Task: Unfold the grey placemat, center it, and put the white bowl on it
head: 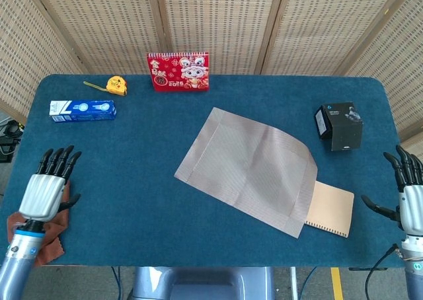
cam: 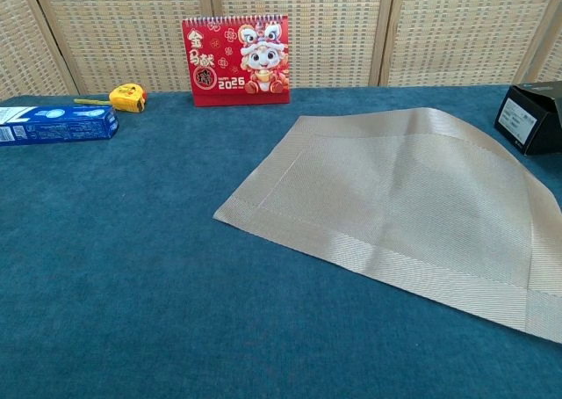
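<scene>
Lying open at centre-right of the head view, the grey placemat (head: 250, 178) is unfolded but skewed to the table (head: 132, 168) edges, with its lower-right corner overlapping a tan notebook (head: 332, 209). Its upper-right edge appears slightly lifted or curved, and faint crease lines cross the weave; the bordered hem is intact on all visible sides. The left hand (head: 45, 191) sits at the lower-left of the frame, fingers spread and holding nothing, above a brown cloth (head: 26, 237). The right hand (head: 411, 194) is at the lower-right edge, fingers likewise apart and empty. No white bowl is visible in either view. Risks noted: dragging the mat to centre it could pull the notebook along or refold the raised corner; a push from one side only would likely rotate it further. A black box (head: 339, 125) stands near the mat's upper right and could be knocked by a reaching arm. Bowl placement cannot proceed until the bowl is located.
</scene>
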You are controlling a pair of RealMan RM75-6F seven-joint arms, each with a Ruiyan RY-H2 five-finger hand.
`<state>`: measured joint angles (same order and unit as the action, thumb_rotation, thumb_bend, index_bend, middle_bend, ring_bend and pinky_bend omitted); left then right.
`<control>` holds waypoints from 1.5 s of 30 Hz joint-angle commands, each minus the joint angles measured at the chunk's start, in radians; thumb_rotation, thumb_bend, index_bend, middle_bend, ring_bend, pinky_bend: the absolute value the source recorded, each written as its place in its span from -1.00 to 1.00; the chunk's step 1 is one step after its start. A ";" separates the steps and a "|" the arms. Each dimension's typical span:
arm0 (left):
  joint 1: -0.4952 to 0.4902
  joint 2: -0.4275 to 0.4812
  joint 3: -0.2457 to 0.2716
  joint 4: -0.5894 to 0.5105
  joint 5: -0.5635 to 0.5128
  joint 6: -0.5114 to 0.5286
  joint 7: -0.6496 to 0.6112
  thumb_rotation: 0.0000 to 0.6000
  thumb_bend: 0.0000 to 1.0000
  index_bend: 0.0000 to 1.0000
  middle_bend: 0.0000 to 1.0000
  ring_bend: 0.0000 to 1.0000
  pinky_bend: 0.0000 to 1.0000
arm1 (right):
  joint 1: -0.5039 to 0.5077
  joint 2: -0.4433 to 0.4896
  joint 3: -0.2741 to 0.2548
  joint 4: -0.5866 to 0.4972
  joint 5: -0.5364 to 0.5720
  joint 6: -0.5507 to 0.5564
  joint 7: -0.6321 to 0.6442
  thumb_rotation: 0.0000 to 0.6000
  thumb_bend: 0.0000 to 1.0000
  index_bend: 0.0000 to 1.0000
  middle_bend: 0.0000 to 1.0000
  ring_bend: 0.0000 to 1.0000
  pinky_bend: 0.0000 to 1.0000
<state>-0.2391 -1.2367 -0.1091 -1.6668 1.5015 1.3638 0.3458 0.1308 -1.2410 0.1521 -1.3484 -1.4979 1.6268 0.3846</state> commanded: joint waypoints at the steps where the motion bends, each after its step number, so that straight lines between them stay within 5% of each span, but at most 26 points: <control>1: -0.061 -0.042 -0.032 -0.013 -0.027 -0.063 0.067 1.00 -0.64 -0.88 -1.00 -1.00 -1.00 | -0.002 0.005 0.005 -0.001 0.005 -0.004 0.012 1.00 -0.59 -0.72 -1.00 -1.00 -1.00; 20: -0.377 -0.346 -0.138 0.214 -0.218 -0.341 0.289 1.00 -0.64 -0.80 -1.00 -1.00 -1.00 | -0.005 0.023 0.019 -0.005 0.021 -0.035 0.065 1.00 -0.59 -0.72 -1.00 -1.00 -1.00; 45: -0.587 -0.613 -0.115 0.496 -0.368 -0.455 0.449 1.00 -0.73 -0.82 -1.00 -1.00 -1.00 | -0.010 0.049 0.046 -0.005 0.046 -0.054 0.166 1.00 -0.59 -0.72 -1.00 -1.00 -1.00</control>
<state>-0.8177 -1.8386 -0.2280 -1.1825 1.1413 0.9115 0.7904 0.1209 -1.1929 0.1978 -1.3527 -1.4518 1.5730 0.5502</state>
